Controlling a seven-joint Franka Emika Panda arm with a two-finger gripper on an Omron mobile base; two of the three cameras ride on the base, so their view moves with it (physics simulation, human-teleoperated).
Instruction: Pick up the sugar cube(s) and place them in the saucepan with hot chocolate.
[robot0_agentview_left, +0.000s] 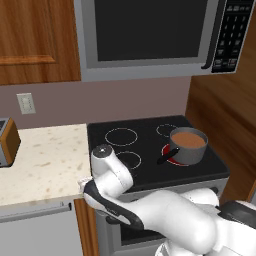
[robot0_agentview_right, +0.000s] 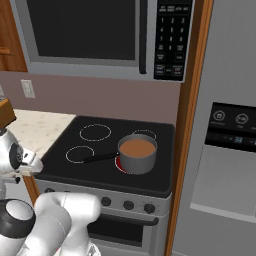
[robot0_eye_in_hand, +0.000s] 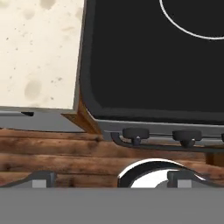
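The saucepan with hot chocolate (robot0_agentview_left: 187, 145) (robot0_agentview_right: 136, 154) is a small grey pan full of brown liquid. It stands on the stove's front right burner with its black handle (robot0_agentview_left: 166, 156) pointing left. The sugar cubes are out of view; only flat tan flecks mark the beige countertop (robot0_agentview_left: 45, 160) (robot0_eye_in_hand: 39, 52). My gripper (robot0_eye_in_hand: 111, 179) hangs open over the front edge where the counter meets the stove, well left of the pan. Its dark fingertips (robot0_eye_in_hand: 41, 178) stand wide apart with nothing between them.
The black stovetop (robot0_agentview_left: 145, 145) (robot0_eye_in_hand: 153, 65) has white burner rings and a row of knobs (robot0_eye_in_hand: 135, 133) on its front. A toaster (robot0_agentview_left: 7, 142) stands at the counter's left. A microwave (robot0_agentview_left: 150, 35) hangs above the stove. A fridge (robot0_agentview_right: 230, 150) stands to the right.
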